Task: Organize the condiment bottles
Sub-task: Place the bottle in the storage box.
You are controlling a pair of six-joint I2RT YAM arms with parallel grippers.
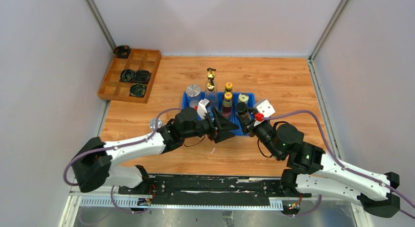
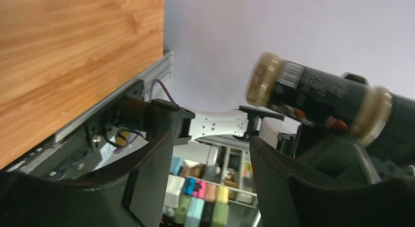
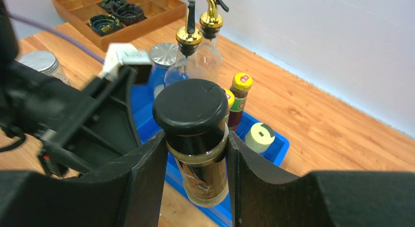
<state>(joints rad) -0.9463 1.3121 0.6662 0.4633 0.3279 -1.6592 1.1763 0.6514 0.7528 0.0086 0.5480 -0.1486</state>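
Observation:
My right gripper (image 3: 195, 156) is shut on a small dark bottle with a black cap (image 3: 195, 134), gripping just under the cap. The bottle is upright, its base over the front rim of the blue bin (image 3: 275, 149). It also shows in the top view (image 1: 241, 110) and in the left wrist view (image 2: 313, 97). In the bin stand two clear gold-spouted bottles (image 3: 188, 48), a silver-lidded jar (image 3: 163, 55), two yellow-capped sauce bottles (image 3: 241, 90) and a cream-lidded jar (image 3: 259, 137). My left gripper (image 1: 227, 125) is open and empty, at the bin's front edge, left of the held bottle.
Another silver-lidded jar (image 1: 155, 123) stands on the wooden table left of the bin, beside my left arm. A wooden divided tray (image 1: 129, 74) with black coiled rings sits at the back left. Walls close the table at the back and on both sides.

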